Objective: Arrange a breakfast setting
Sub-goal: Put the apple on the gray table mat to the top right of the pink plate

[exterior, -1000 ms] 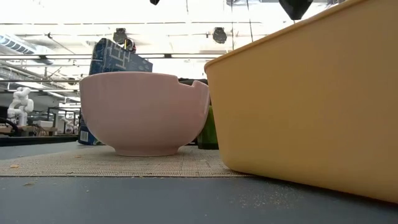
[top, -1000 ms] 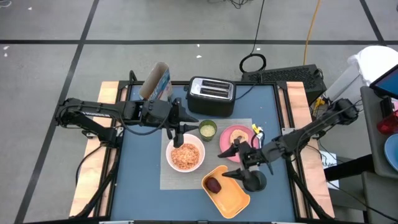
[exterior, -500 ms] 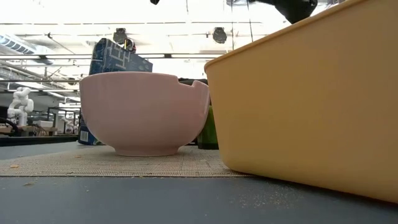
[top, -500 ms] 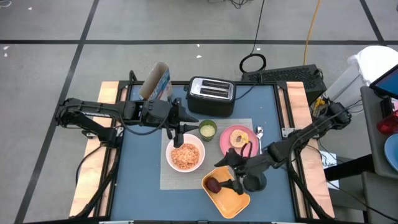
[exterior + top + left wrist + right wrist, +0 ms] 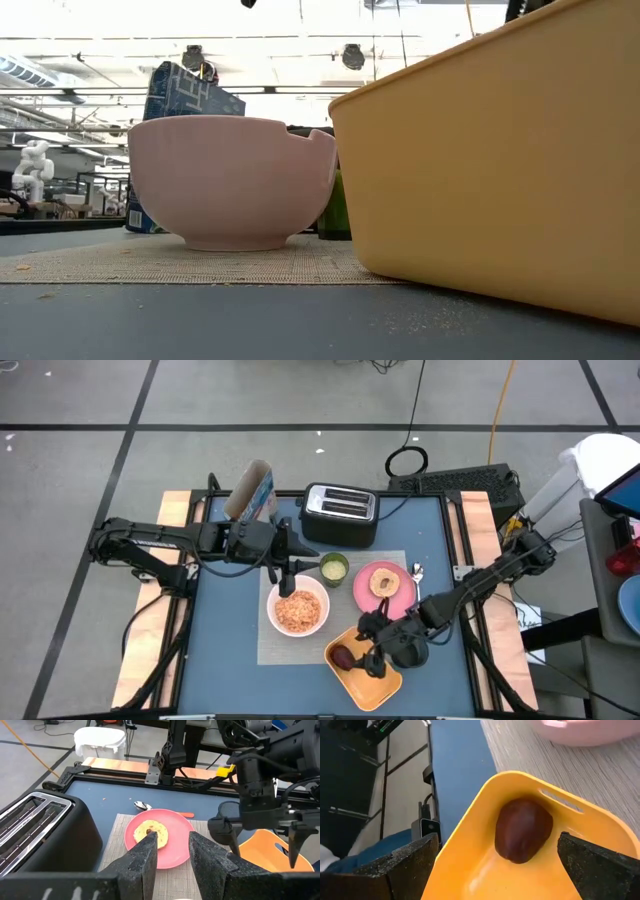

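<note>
So the right gripper has dropped from the pink plate onto the orange tray at lower centre, fingers apart over a dark fruit — toasted bread piece left plated, fruit probably next.

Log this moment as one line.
right gripper: open over orange tray, facing dark fruit | left gripper: open above cup | bread on plate

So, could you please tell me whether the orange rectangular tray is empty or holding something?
Not empty: the orange rectangular tray holds one dark reddish-brown rounded item, with the right gripper open above it.
</note>
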